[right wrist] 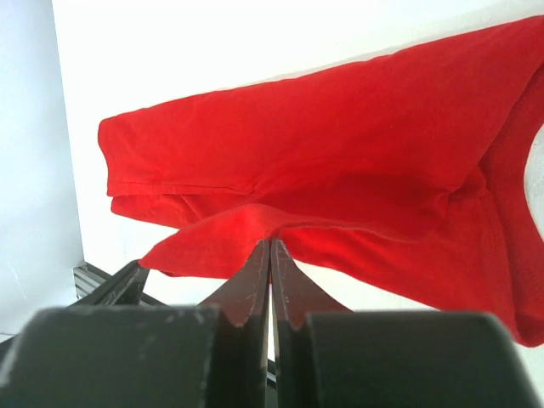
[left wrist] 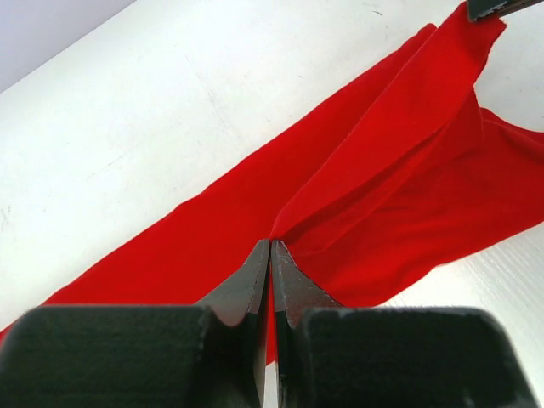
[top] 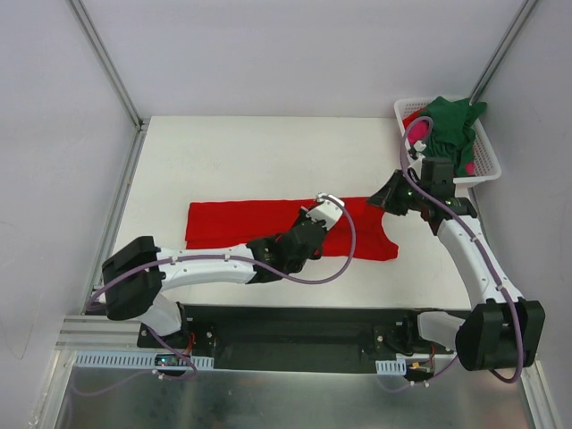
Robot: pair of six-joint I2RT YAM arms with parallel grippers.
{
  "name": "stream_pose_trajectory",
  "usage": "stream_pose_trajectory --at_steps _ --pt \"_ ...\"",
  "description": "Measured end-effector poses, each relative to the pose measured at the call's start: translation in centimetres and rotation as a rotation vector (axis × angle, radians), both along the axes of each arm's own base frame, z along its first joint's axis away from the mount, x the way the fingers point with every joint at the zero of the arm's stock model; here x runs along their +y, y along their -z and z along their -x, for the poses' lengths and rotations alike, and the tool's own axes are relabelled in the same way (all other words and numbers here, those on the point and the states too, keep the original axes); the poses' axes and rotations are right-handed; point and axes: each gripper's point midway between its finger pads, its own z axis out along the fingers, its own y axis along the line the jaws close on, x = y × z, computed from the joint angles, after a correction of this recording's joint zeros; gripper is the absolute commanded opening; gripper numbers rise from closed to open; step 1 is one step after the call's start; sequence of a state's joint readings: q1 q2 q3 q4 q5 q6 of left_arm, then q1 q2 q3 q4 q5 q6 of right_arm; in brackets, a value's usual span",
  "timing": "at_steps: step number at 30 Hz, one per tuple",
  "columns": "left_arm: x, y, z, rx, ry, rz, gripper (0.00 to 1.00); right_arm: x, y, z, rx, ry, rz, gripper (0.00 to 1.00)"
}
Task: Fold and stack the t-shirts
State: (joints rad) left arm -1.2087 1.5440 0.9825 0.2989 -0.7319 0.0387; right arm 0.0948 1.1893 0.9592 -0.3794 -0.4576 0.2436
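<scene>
While both arms bear on it, the red t-shirt (top: pixel 232 228) lies as a long strip across the worktop's (top: pixel 250 161) near half, long axis left to right. Cloth fold right of mid-strip: left hand (left wrist: pixel 270 255) clamped on it. Right end: right hand (right wrist: pixel 270 251) clamped there. Free left end points away from both hands, left arm nearer. The green t-shirt (top: pixel 451 121) and pink t-shirt (top: pixel 468 167) are heaped in the basket (top: pixel 490 165), far right corner.

The bright red cloth t-shirt (top: pixel 223 225) is plain, with no print, on the matte white counter (top: pixel 250 161). Past the red shirt's right end, a white slotted plastic basket (top: pixel 490 170) holds a dark green cloth t-shirt (top: pixel 451 121) and a magenta-pink cloth t-shirt (top: pixel 468 167), both unpatterned.
</scene>
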Motion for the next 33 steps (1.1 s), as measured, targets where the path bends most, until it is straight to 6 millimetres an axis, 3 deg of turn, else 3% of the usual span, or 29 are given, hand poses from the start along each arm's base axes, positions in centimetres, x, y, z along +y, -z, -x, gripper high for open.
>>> stream_pose_trajectory --at_steps 12,20,24,33 --pt "1.3 -1.3 -0.6 0.012 0.003 0.014 0.0 -0.2 -0.5 1.4 0.02 -0.006 0.009 0.01" --pt "0.9 -0.2 -0.1 0.054 0.035 0.021 0.0 -0.3 -0.2 1.4 0.023 -0.007 0.022 0.01" --pt "0.5 1.1 -0.2 0.095 0.049 0.028 0.0 -0.4 0.7 0.8 0.049 -0.005 0.029 0.01" --pt "-0.4 7.0 -1.4 0.215 0.069 -0.035 0.0 -0.1 3.4 -1.5 0.123 -0.007 0.036 0.01"
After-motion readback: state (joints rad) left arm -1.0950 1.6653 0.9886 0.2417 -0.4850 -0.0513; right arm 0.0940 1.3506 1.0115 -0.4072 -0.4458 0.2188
